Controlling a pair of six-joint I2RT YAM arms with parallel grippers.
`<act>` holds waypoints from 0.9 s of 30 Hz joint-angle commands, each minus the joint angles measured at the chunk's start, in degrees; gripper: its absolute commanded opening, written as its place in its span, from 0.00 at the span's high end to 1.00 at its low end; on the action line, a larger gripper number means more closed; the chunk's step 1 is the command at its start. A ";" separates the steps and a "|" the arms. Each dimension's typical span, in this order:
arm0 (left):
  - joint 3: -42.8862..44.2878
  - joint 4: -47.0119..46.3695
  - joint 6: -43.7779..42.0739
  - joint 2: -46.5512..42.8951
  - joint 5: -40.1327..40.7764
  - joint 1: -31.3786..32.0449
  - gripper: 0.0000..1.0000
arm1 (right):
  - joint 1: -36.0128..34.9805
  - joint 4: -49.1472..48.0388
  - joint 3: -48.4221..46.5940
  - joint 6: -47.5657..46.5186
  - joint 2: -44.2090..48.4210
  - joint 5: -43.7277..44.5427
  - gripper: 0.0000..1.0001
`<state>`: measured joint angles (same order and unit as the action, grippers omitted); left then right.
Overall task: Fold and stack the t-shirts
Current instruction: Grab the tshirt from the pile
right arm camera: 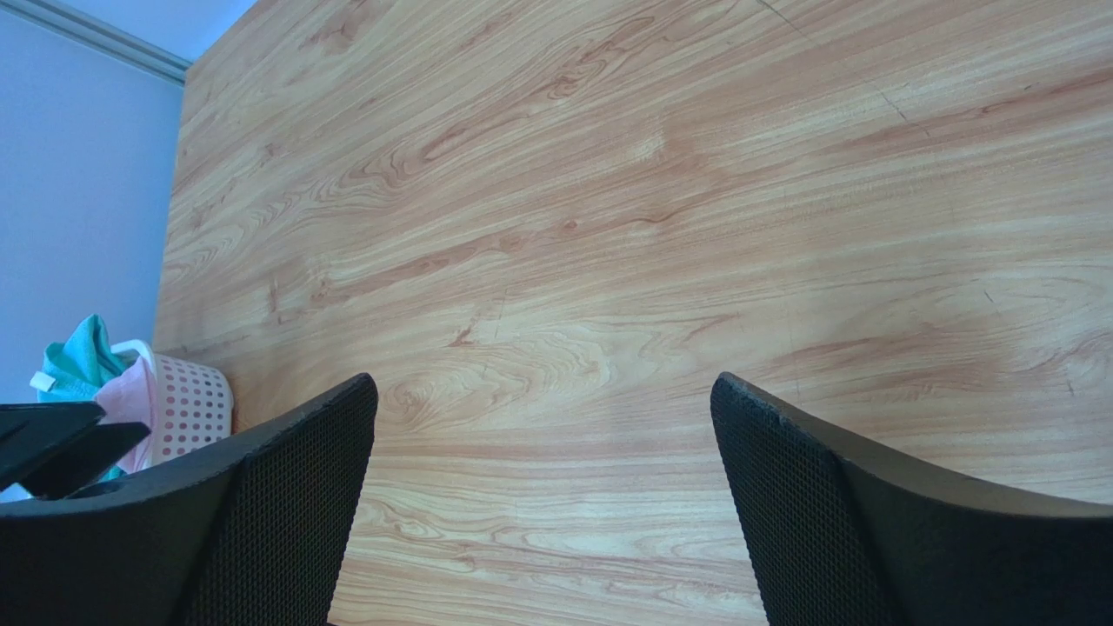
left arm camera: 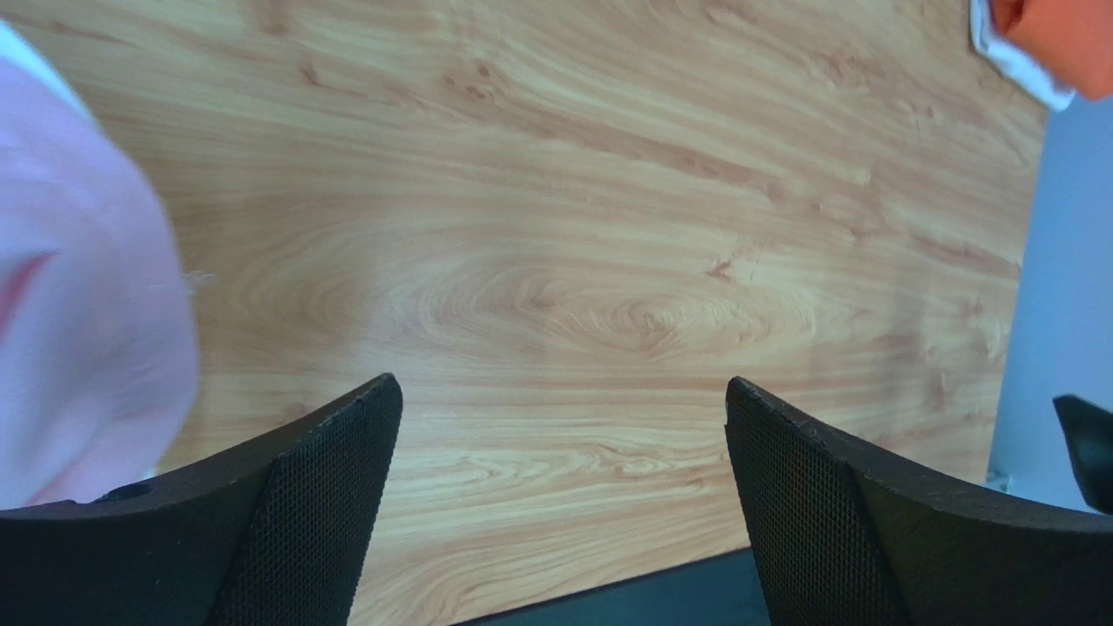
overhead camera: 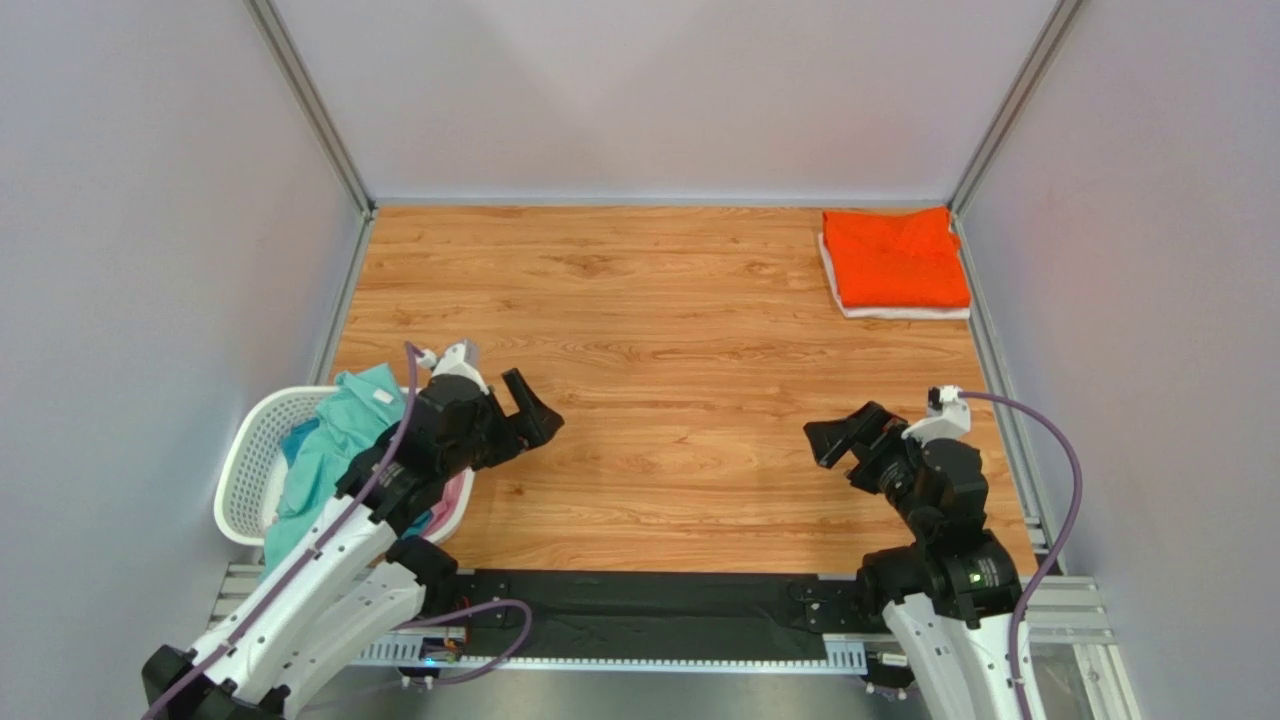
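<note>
A folded bright orange t-shirt (overhead camera: 896, 258) lies on a folded white t-shirt (overhead camera: 902, 311) in the far right corner of the table; the orange one (left arm camera: 1065, 33) also shows in the left wrist view. A mint-teal t-shirt (overhead camera: 334, 443) spills over the white laundry basket (overhead camera: 253, 465) at the near left, with pink cloth (left arm camera: 79, 300) beside it. My left gripper (overhead camera: 529, 417) hovers open just right of the basket, nothing between its fingers (left arm camera: 559, 385). My right gripper (overhead camera: 839, 432) stands open above bare wood at the near right, empty too (right arm camera: 542, 381).
The wooden tabletop (overhead camera: 661, 375) is boxed in by grey walls on three sides. The basket (right arm camera: 190, 398) hangs over the table's left edge. A black strip (overhead camera: 646, 600) runs along the near edge between the arm bases.
</note>
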<state>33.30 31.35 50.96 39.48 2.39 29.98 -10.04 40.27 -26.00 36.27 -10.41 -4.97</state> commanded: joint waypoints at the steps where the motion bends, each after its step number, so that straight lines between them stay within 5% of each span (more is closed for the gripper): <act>1: 4.84 7.92 0.28 -3.62 9.54 0.17 0.00 | 0.02 -0.11 -1.95 0.73 0.39 0.66 0.00; 14: 14.76 25.94 3.36 -2.85 32.66 -0.09 0.00 | 0.02 -1.07 -0.90 0.64 0.92 -0.12 0.00; 27: 20.14 30.08 5.11 8.33 33.99 -16.44 0.00 | 0.11 -2.56 -0.54 -0.76 -0.39 -2.41 0.00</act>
<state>51.94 59.20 54.17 47.55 34.26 14.90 -10.04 39.94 -26.00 36.38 -10.07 -6.11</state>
